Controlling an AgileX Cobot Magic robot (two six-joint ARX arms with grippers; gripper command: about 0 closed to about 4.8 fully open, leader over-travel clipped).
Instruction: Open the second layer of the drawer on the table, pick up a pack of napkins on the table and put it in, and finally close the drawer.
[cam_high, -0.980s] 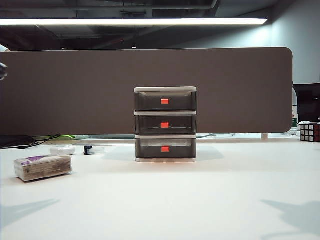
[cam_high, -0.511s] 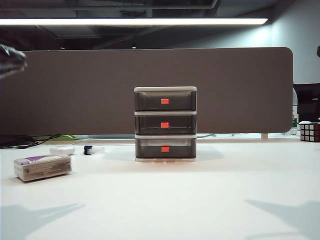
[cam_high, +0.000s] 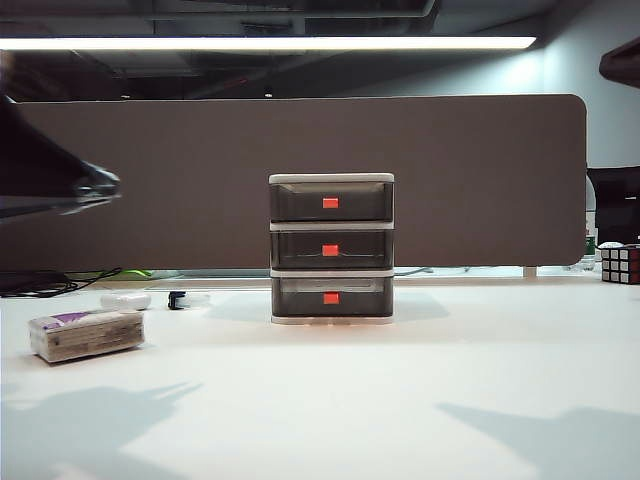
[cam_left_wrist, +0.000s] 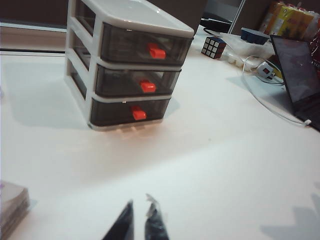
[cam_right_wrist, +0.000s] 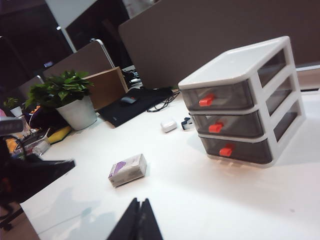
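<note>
High above the table (cam_high: 330, 400), the left hand (cam_left_wrist: 139, 206) hovers slightly open and the right hand (cam_right_wrist: 139, 202) clenched, both empty.

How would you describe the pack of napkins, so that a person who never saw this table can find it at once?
Start at the three-tier grey drawer unit with red-orange tabs in the middle of the white table. Look far to its left in the exterior view, nearer the camera: there lies the soft brick-shaped napkin pack. Its purple-and-white top and beige sides set it apart from the small white rounded case behind it.
</note>
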